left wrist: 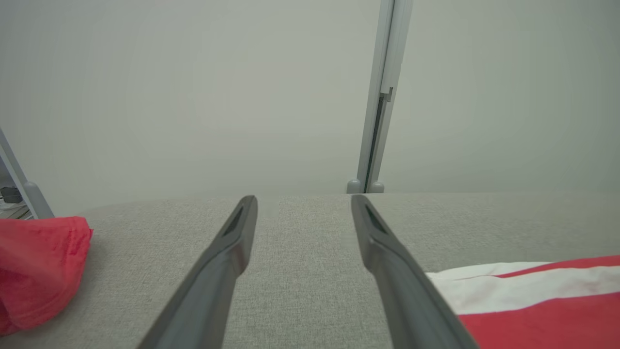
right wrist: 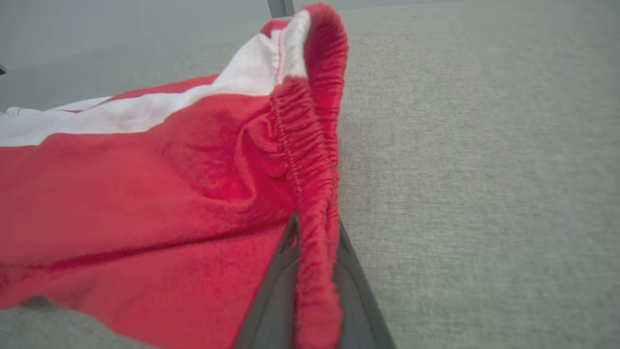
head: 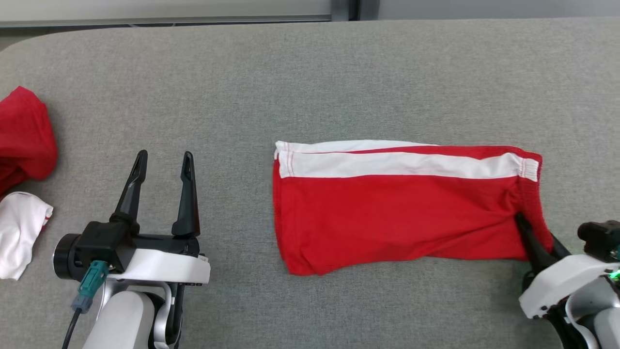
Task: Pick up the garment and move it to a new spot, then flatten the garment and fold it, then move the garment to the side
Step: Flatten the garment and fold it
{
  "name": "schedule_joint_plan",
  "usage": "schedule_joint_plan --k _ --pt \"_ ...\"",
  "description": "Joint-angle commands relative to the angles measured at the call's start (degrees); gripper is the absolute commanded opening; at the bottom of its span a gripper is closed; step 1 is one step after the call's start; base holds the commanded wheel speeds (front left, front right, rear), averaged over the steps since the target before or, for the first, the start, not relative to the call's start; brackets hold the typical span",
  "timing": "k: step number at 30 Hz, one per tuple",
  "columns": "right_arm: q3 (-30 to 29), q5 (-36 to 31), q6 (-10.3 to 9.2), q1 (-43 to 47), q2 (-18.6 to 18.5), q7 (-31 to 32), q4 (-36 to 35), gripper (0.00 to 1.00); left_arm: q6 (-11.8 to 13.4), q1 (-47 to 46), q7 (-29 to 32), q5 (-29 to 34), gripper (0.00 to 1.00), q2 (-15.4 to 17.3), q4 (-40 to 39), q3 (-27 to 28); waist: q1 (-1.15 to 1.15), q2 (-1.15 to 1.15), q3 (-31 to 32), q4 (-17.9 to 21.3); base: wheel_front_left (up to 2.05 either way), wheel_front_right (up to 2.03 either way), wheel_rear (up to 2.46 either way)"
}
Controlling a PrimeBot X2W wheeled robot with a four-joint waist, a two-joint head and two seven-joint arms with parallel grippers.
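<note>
The garment [head: 397,213], a pair of red shorts with a broad white band along its far side, lies flat and folded on the grey table [head: 310,72], a little to the right of the middle. Its waistband [head: 530,169] points to the robot's right and the leg openings point to the left. The right gripper [head: 533,232] comes in from the near right corner of the garment. In the right wrist view its two dark fingers [right wrist: 271,300] stand close together with the gathered elastic waistband [right wrist: 315,194] pinched between them, so this tool is narrow and it holds the edge of the garment [right wrist: 145,194]. The cloth near the grip is a little lifted and wrinkled, and the rest lies on the table [right wrist: 484,169]. The left gripper [head: 164,156] is well apart from the garment, above the bare table at the near left. Its fingers are spread wide and there is nothing between them. In the left wrist view these fingers [left wrist: 232,242] point over the grey surface toward a pale wall [left wrist: 193,97] with a thin upright post [left wrist: 382,97], and the end of the garment [left wrist: 533,300] lies to their right. At the far left edge of the table lies another red cloth [head: 24,135], crumpled, and just nearer to the robot a white cloth [head: 19,232]. Both are well apart from the garment.
</note>
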State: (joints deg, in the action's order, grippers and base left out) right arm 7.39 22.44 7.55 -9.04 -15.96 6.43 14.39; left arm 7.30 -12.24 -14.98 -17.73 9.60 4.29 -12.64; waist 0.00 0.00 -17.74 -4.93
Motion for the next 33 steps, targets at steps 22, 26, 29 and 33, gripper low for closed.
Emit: schedule_joint_plan --k 22,26,29,33 --pt "8.8 17.0 -0.07 -5.7 8.7 20.9 -16.8 0.0 -1.2 -2.0 -0.2 0.4 1.0 -1.6 0.9 -1.0 0.0 0.0 0.5 -2.8 0.0 0.0 0.0" --pt "13.5 17.1 -0.07 -8.4 10.3 21.1 -11.7 0.0 -1.8 -2.7 -0.2 0.3 1.0 -2.4 1.6 -1.6 0.0 0.0 0.0 -4.5 0.0 0.0 0.0" --pt "15.5 16.0 -0.07 -9.9 10.6 19.3 -7.5 0.0 -2.0 -2.8 -0.2 0.4 1.0 -2.9 2.1 -1.6 0.0 0.0 -0.2 -5.4 0.0 0.0 0.0" --pt "18.2 14.2 -0.07 -11.7 10.8 15.7 -3.7 0.56 -2.2 -2.7 -0.2 0.7 1.0 -3.2 2.4 -1.1 0.0 0.0 -0.3 -5.7 0.0 0.0 0.0"
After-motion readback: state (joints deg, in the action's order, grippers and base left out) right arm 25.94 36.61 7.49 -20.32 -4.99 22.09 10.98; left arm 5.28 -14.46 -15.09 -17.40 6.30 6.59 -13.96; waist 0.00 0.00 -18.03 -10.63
